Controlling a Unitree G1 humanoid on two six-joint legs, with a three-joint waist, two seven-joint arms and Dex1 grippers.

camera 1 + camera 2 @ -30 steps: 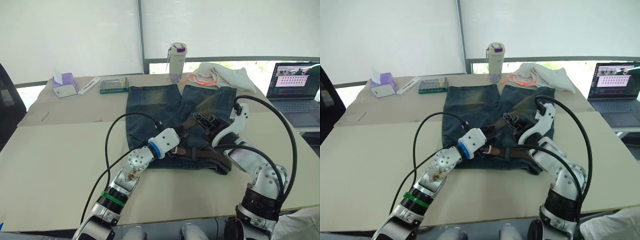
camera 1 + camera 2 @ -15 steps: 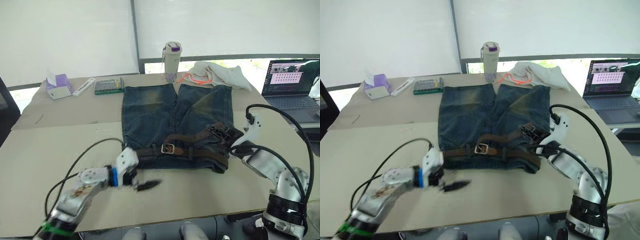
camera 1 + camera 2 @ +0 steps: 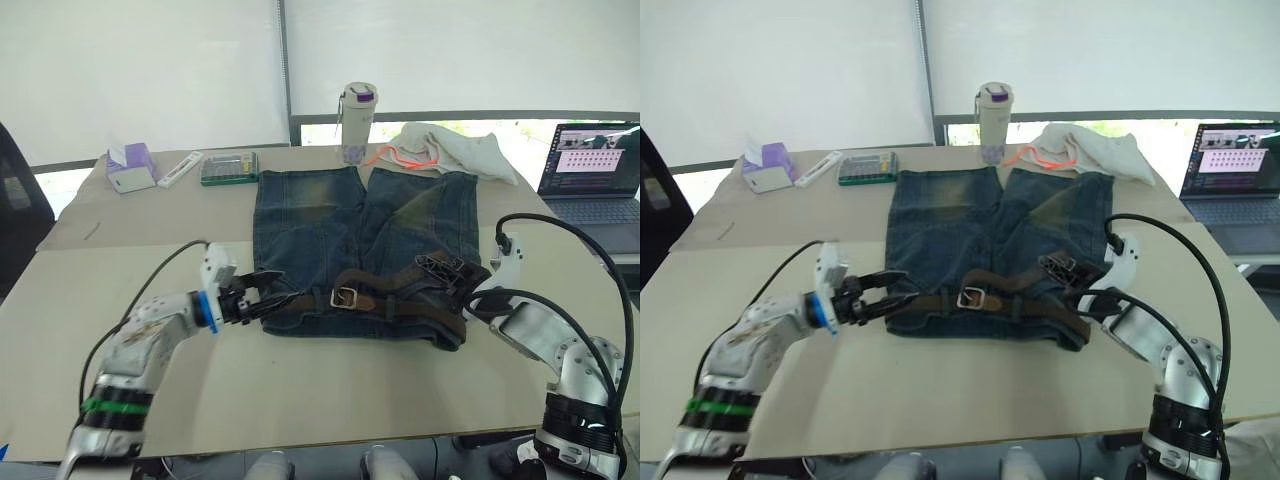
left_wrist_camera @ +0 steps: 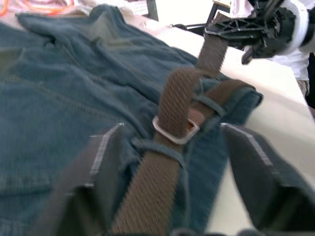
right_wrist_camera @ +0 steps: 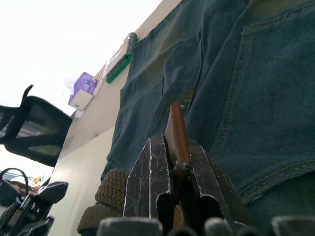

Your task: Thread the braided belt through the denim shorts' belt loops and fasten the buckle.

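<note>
- 2 grippers work at opposite ends of the waistband: the left gripper (image 3: pixel 268 298) sits at the near-left corner of the denim shorts (image 3: pixel 330 220), and the right gripper (image 3: pixel 450 272) at the near-right side.
- Half a second ago the left gripper lay on the bare table (image 3: pixel 300 390) near and left of the shorts; now it is back at the waistband, fingers spread apart around the strap without clamping it.
- 1 second ago it was over the middle of the waistband by the buckle (image 3: pixel 344 296), so it has let go there and re-approached from the left end.
- Right gripper stays clenched on the tip end of the braided belt (image 3: pixel 400 300), holding that tail lifted above the right leg.
- Belt lies along the waistband under the belt loops (image 4: pixel 209 104), with the strap passed through the silver buckle near the centre.
- Threading looks largely done; my judgement is that snugging the strap and seating the prong remain, though the prong is too small to read.
</note>
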